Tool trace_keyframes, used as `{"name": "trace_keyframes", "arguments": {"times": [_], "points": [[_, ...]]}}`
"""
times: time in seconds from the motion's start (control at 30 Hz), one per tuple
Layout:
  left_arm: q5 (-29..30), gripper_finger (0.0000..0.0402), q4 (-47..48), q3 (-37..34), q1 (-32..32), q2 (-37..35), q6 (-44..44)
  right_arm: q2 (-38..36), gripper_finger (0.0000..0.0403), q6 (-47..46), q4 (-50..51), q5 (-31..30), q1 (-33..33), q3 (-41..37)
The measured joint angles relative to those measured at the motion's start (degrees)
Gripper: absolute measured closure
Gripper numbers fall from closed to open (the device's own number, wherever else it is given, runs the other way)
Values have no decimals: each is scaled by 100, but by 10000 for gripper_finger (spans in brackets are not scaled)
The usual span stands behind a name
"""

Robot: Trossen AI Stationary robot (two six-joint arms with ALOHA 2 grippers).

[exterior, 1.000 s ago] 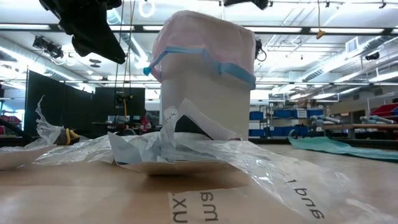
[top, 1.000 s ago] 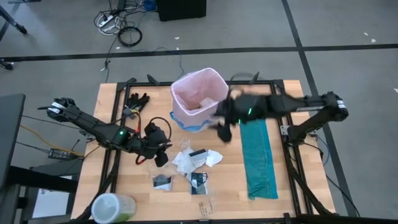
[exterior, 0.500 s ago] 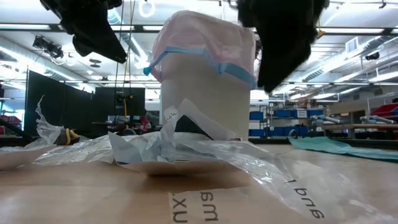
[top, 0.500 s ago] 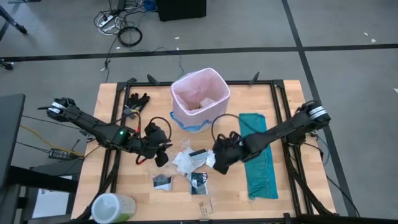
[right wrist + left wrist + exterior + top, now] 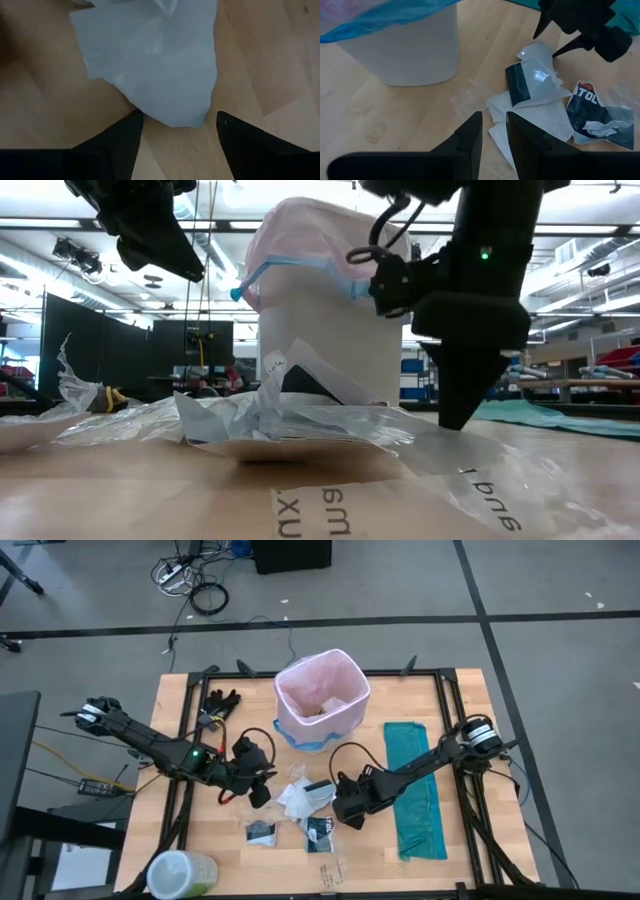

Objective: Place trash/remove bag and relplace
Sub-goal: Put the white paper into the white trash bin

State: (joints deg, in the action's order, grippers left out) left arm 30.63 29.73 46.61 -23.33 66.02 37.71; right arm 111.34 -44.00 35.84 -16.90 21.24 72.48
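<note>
The wooden tabletop [image 5: 460, 690] carries a white bin [image 5: 321, 700] at its far middle, lined with the pale pink bag [image 5: 352, 692] whose blue band [image 5: 290, 265] hangs around the outside below the rim; a few scraps lie at the bottom inside. To the right of the bin a teal-green plastic bag [image 5: 415, 805] lies flat and stretched toward the near edge. A black glove [image 5: 221, 700] rests left of the bin, and a pale green round container [image 5: 180, 874] sits at the near left corner.

The trash [image 5: 300, 798] is scattered on the tabletop in front of the bin: crumpled white papers, a black-and-white packet [image 5: 592, 112] with the letters "TOL" readable, and another small packet [image 5: 261, 831] nearer the edge. A clear plastic film close to the low camera shows upside-down printing, partly legible.

The right pincer [image 5: 340, 806] is lowered over the right side of the pile, fingers spread wide on either side of a white paper [image 5: 150, 60], gripping nothing. The left pincer [image 5: 257, 791] hangs just left of the pile, fingers narrowly parted and empty.
</note>
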Motion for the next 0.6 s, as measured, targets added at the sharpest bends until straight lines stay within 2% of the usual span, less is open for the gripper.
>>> {"name": "trace_keyframes", "arguments": {"times": [0.1,0.17,0.23,0.37,0.4,0.6], "points": [[0,305,0,0,0,0,-1,90,169,-208,58,142,-46,21],[0,305,-3,0,0,0,-2,152,196,-369,124,250,-78,21],[0,305,2,0,0,0,0,159,239,-483,217,326,-102,18],[0,305,-2,0,0,0,-32,164,364,-757,292,445,-153,10],[0,305,-2,0,0,0,-64,165,382,-811,277,499,-168,10],[0,305,0,0,2,0,-125,112,401,-1109,331,552,-104,133]]}}
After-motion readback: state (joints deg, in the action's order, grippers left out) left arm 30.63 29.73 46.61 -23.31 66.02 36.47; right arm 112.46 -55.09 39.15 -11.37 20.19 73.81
